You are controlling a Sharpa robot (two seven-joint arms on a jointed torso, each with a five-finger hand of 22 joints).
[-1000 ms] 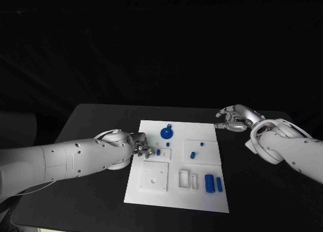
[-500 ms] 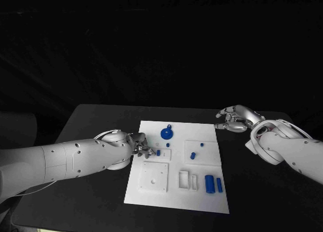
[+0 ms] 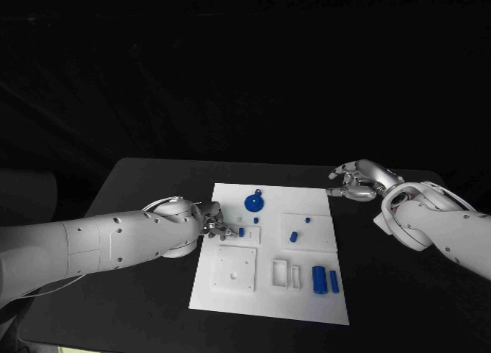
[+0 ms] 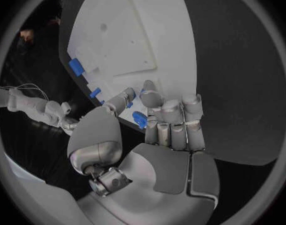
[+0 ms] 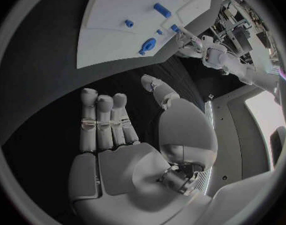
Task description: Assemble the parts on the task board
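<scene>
Black table holds the task board (image 3: 309,294), left hand (image 3: 212,220) pinching a blue part (image 4: 140,119), right hand (image 3: 357,180) spread, empty

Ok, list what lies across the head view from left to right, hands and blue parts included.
Left hand → small blue peg at its fingers → blue round part → blue piece → two blue cylinders → right hand.

Left robot hand (image 4: 157,135) fingers curled, apparently pinching something small, right robot hand (image 5: 127,150) loosely open, empty
</scene>
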